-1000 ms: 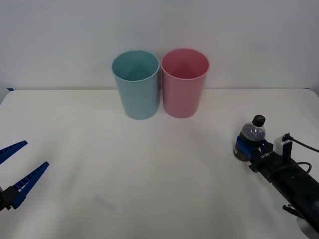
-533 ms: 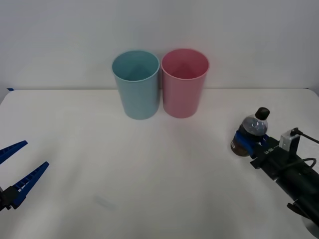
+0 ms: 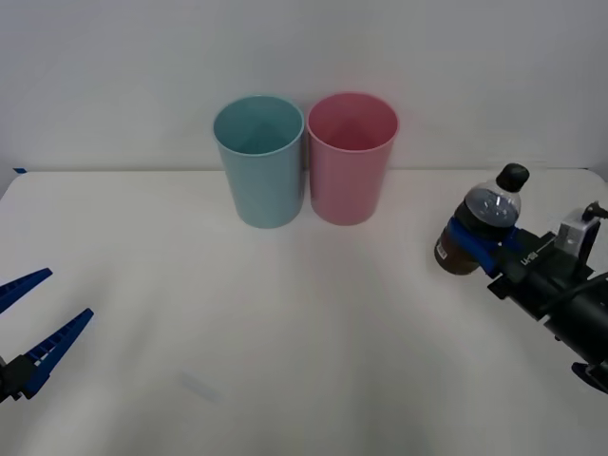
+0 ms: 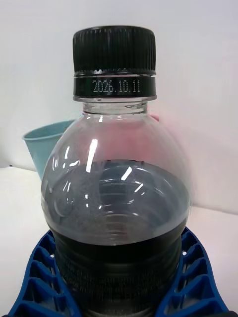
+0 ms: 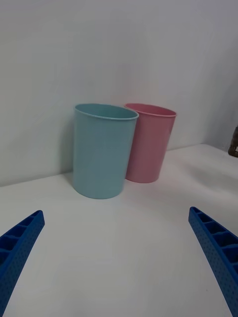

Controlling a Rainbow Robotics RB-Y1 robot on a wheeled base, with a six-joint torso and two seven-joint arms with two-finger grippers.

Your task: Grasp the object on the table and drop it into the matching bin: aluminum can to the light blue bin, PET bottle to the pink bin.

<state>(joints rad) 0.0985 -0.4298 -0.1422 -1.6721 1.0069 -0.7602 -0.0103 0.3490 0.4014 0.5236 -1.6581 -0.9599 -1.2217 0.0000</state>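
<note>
PET bottle (image 3: pixel 480 228) held in the right gripper (image 3: pixel 475 242) — blue ribbed fingers (image 4: pixel 191 277) closed around the dark label band on both sides, black cap up and tilted a little toward the right. Appears lifted clear of the table (image 3: pixel 285 332), off to the right side, well apart from both bins. Grasp step apparently done; carry and drop not yet done. Remaining, by judgement: travel leftward and away from the robot to a spot above the pink bin (image 3: pixel 350 157), then release over its open mouth. Pink bin standing upright at the far side of the table, just beside the light blue bin (image 3: pixel 260 160), rims nearly touching — worth care during the drop so as not to land in the wrong one.

Left gripper (image 3: pixel 33 323) parked well above the near left edge of the table, fingers spread wide, holding nothing.

Count: one bottle, one pink bin, one light blue bin, two grippers. No aluminum can to be seen among the things on the table.
</note>
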